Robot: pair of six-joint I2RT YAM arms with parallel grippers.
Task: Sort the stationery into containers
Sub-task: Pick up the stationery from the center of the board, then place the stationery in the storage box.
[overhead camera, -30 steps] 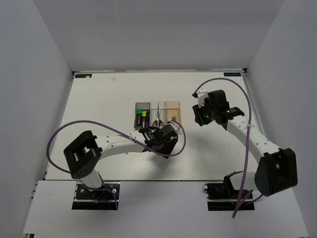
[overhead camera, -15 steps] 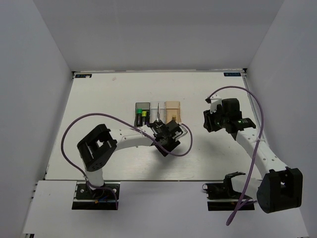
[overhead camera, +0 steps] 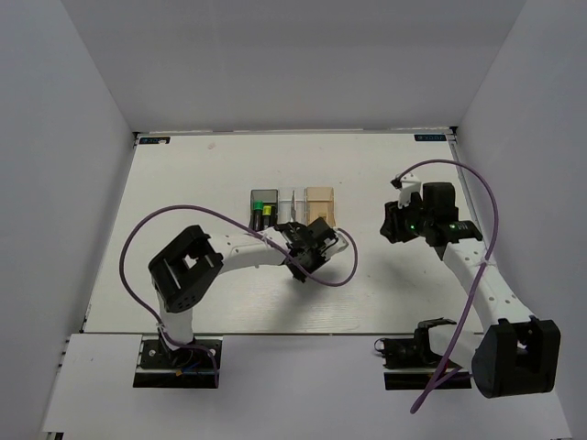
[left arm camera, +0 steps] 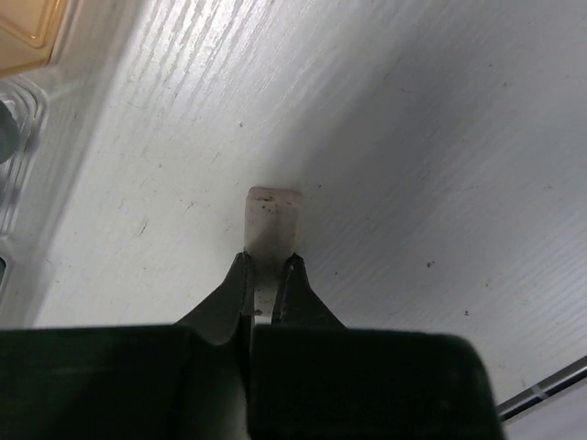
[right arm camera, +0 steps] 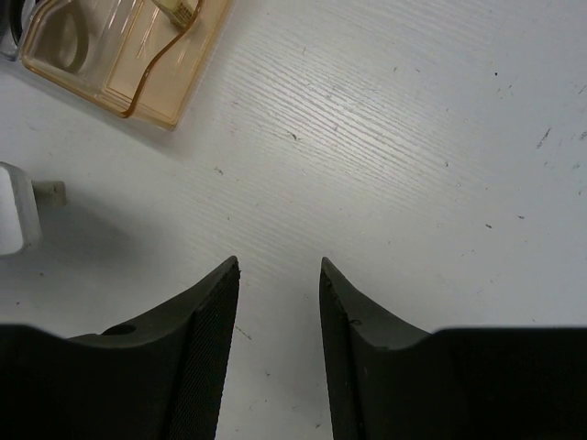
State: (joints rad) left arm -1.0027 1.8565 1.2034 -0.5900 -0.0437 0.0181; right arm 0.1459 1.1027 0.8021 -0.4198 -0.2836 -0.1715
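Note:
Three containers stand in a row at mid-table: a dark bin (overhead camera: 263, 209) with green and yellow highlighters (overhead camera: 264, 210), a clear bin (overhead camera: 293, 206) with scissors (overhead camera: 292, 214), and an orange bin (overhead camera: 320, 203). Just in front of them, my left gripper (overhead camera: 307, 240) is shut on a small pale eraser block (left arm camera: 273, 218), which sticks out past the fingertips and rests low over the white tabletop. The orange bin's corner (left arm camera: 23, 32) lies up-left of it. My right gripper (right arm camera: 278, 268) hangs open over bare table, right of the orange bin (right arm camera: 138, 55), which holds a tan block (right arm camera: 179, 9).
White walls close in the table on three sides. A purple cable loops off each arm; the left one's (overhead camera: 344, 266) lies beside the left gripper. A white part of the left arm (right arm camera: 18, 215) shows at the right wrist view's left edge.
My left gripper has closed on the eraser block in front of the bins. The right arm has drawn back to the right, away from the bins.

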